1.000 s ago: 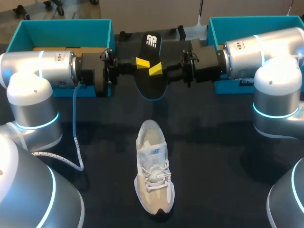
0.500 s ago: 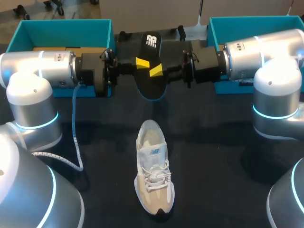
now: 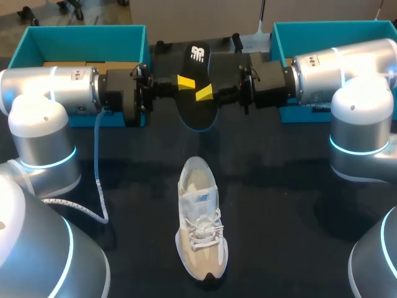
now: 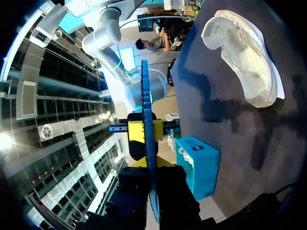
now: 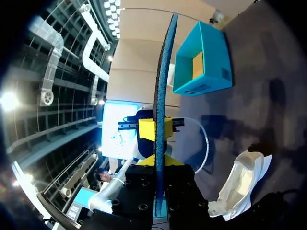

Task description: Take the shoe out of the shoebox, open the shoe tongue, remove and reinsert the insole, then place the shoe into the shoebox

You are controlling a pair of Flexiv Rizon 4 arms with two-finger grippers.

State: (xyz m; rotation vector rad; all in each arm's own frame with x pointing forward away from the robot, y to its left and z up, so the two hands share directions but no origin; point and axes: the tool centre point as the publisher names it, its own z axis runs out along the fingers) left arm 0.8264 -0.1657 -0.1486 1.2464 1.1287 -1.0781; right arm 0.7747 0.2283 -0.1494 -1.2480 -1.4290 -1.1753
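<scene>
The white shoe (image 3: 201,226) sits on the dark counter (image 3: 279,205), closest to the robot. Its toe points back at the robot and its heel points away. The mouth of the shoe looks wide open.

Just past the shoe's heel, up in the air, is the black insole (image 3: 197,87). It is well apart from the shoe. The left end effector (image 3: 185,82) comes at it from the shoe's left side. The right end effector (image 3: 203,93) comes at it from the shoe's right side. Each one is clenched on the insole, with the flat insole pinched between its yellow tips, so both hold it at once.

Farther back are two teal boxes, the left teal box (image 3: 80,34) and the right teal box (image 3: 322,28). One is off to each side of the shoe. I cannot tell which one is the shoebox and which may be its lid.

I think the task is about half done. The shoe is out, the tongue seems open, and the insole is out. The insole has not yet gone back inside the shoe, and then the shoe must go into the shoebox.
</scene>
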